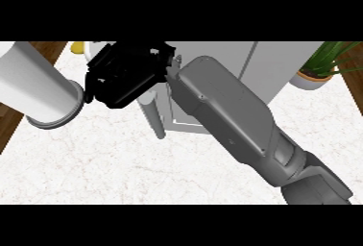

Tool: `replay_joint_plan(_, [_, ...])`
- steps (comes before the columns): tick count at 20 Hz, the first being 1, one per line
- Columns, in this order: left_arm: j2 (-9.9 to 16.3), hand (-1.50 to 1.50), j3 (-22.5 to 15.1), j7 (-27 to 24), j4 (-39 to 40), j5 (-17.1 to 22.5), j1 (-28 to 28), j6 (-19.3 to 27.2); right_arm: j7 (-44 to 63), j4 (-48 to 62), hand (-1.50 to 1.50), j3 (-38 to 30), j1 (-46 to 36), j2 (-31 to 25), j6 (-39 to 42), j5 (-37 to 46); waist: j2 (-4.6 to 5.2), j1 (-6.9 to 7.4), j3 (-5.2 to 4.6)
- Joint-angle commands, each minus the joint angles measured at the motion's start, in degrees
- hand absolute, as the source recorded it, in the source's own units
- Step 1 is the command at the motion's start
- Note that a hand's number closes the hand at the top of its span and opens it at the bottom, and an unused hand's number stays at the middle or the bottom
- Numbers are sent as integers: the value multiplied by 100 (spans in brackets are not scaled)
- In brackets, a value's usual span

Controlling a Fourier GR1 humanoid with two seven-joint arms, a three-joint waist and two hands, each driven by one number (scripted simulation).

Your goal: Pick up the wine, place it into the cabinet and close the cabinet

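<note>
While right hand point(127, 72) curled, wine hidden.

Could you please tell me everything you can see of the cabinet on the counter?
The cabinet is a pale grey box standing at the back of the white marbled counter. Its door hangs open toward the view, edge-on. The right hand and grey forearm cover its opening, so the inside is hidden. A potted plant stands to its right.

A white marble counter point(106, 163) with dark wood edges at left and right. A large white cylinder point(39, 91) lies tilted at upper left. A potted plant point(322, 67) stands at upper right. A small yellow object point(77, 48) shows at top left.
</note>
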Motion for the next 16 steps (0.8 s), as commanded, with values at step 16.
replay_joint_plan(16, [-29, -150, 257, 332, -291, -101, -204, -31, -1333, 737, 150, -606, 167, -820, -781, 666, 169, -155, 65])
